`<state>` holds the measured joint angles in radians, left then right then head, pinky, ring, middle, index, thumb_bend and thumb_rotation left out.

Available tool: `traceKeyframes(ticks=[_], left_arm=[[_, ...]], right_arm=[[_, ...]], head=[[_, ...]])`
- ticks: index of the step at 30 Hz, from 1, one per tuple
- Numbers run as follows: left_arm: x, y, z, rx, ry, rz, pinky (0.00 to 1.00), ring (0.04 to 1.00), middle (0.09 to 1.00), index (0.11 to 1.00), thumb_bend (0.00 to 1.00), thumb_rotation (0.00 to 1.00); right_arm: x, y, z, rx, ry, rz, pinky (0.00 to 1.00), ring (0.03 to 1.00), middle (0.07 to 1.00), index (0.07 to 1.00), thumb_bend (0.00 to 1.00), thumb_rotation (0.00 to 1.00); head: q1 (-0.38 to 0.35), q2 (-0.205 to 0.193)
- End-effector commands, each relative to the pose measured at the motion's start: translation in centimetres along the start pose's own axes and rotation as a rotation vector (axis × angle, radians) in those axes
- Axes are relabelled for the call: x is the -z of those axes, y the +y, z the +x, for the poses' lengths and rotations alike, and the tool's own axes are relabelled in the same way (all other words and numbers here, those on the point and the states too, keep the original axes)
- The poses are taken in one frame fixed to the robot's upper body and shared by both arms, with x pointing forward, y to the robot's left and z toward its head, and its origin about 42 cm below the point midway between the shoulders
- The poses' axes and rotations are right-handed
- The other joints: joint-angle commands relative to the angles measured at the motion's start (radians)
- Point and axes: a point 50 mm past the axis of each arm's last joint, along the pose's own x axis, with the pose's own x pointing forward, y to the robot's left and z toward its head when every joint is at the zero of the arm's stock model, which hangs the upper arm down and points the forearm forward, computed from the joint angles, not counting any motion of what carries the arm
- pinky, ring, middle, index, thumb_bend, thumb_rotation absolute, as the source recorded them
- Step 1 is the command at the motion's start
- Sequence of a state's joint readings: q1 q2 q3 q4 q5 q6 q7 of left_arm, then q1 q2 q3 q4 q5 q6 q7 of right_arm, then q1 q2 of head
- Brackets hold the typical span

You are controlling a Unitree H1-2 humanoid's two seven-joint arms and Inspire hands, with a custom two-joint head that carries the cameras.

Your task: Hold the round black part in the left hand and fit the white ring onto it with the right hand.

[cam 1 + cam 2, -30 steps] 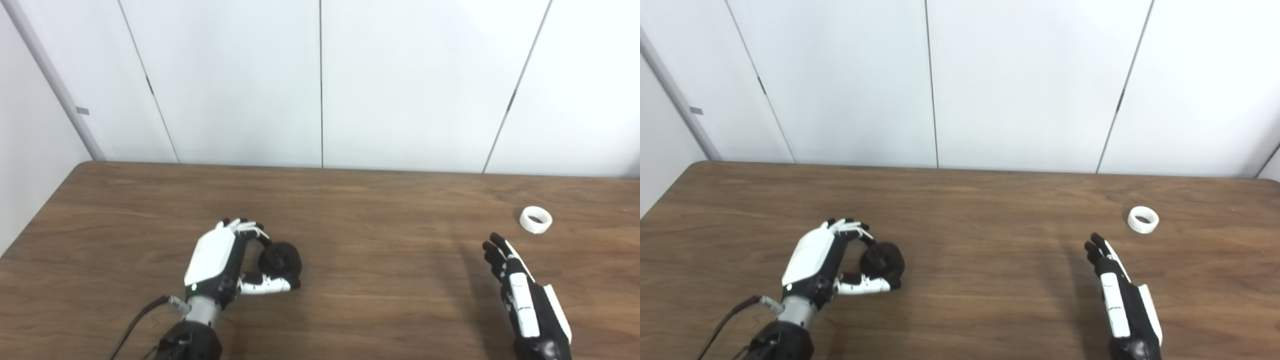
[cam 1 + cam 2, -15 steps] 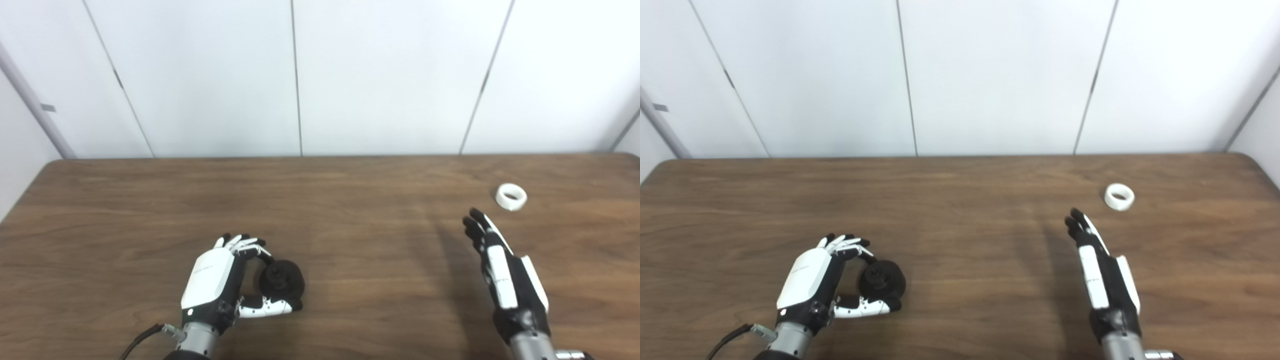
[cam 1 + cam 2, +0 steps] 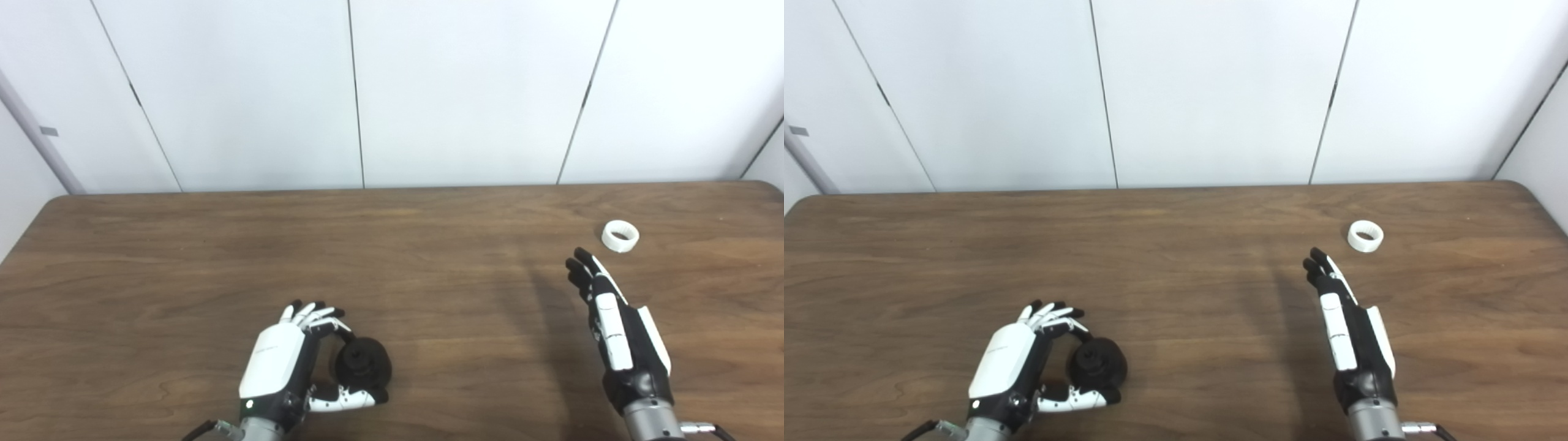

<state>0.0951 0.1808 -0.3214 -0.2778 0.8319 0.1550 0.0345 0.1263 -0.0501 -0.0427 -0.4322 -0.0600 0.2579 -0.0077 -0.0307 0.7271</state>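
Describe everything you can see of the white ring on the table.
The white ring is a small, short band, plain matte white like plastic, with a dark open centre. It lies flat on the brown wood-grain table, far right, hole facing up. Nothing touches it: the right hand, fingers extended, is just short of it, nearer the robot and slightly left.

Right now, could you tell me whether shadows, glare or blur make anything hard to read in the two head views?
Left eye view: even lighting, no glare; a soft shadow stripe crosses the table beside the right robot hand; white ring sharp. Right eye view: round black part reads as a dark blob in the left robot hand.
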Motion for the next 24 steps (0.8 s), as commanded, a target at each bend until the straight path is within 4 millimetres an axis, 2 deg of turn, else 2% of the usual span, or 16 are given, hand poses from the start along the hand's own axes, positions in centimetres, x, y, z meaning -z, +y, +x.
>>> traceKeyframes(ticks=[1, 11, 24], left_arm=[[-0.9, 0.2, 0.4, -0.033, -0.056, 0.014, 1.0, 0.912, 0.821, 0.487, 0.52, 0.06], [-1.6, -0.6, 0.4, -0.018, -0.079, 0.017, 1.0, 0.901, 0.814, 0.486, 0.52, 0.06], [-1.3, -1.8, -0.1, 0.013, -0.118, 0.051, 1.0, 0.898, 0.811, 0.486, 0.52, 0.05]], right_arm=[[-1.8, -0.1, 0.3, -0.003, -0.076, 0.005, 1.0, 0.937, 0.919, 0.93, 0.57, 1.0], [-2.2, 0.0, 0.5, -0.01, -0.072, 0.011, 1.0, 0.945, 0.926, 0.937, 0.6, 1.0], [-2.8, -0.2, 0.5, -0.009, -0.077, 0.0, 1.0, 0.945, 0.921, 0.932, 0.59, 1.0]], head=[[-0.001, 0.007], [-0.008, 0.047], [-0.012, 0.077]])
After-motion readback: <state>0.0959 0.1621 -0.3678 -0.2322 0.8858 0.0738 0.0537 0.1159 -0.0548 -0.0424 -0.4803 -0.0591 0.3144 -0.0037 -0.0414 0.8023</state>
